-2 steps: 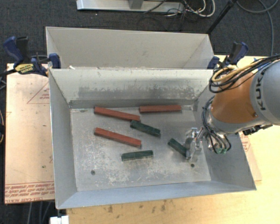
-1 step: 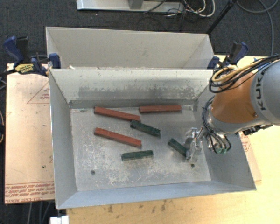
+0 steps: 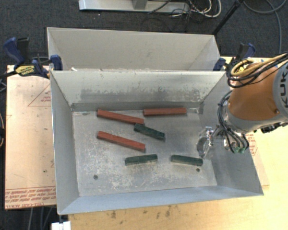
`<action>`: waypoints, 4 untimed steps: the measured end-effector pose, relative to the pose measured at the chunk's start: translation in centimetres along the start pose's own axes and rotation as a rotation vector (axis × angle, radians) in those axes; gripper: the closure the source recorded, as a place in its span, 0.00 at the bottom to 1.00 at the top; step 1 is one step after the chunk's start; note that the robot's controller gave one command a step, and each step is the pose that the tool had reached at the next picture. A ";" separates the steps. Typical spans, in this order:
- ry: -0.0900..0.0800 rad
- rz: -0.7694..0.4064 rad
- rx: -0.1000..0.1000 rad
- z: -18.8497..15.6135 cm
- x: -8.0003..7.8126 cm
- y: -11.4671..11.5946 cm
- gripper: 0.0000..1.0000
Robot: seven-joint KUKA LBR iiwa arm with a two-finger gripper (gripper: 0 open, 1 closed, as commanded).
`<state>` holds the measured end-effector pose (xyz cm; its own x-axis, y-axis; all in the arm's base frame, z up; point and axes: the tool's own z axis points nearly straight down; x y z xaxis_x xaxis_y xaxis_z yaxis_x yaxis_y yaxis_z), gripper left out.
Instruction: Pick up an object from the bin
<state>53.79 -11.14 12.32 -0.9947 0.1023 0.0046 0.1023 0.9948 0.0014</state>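
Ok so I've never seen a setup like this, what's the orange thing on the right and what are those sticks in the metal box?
This is one picture, from a camera looking down into a grey metal bin from above and slightly to one side. The orange thing is the cover on a robot arm reaching in from the right. The small metal part at its tip is the gripper, the tool it grabs with, low over the bin's right side. On the bin floor lie six short bars: three reddish-brown bars and three dark green bars. One green bar lies closest to the gripper, just below and left of it. Nothing looks to be held.
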 end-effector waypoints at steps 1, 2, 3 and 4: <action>-0.006 0.013 0.000 -2.6 -0.9 -0.3 0.00; -0.006 0.021 0.000 -1.2 -1.3 -0.3 0.00; -0.004 -0.016 0.001 5.4 2.7 0.8 1.00; -0.004 -0.017 0.001 5.4 2.7 0.9 1.00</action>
<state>51.21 -10.01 6.98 -0.9963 0.0856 0.0001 0.0856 0.9963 0.0007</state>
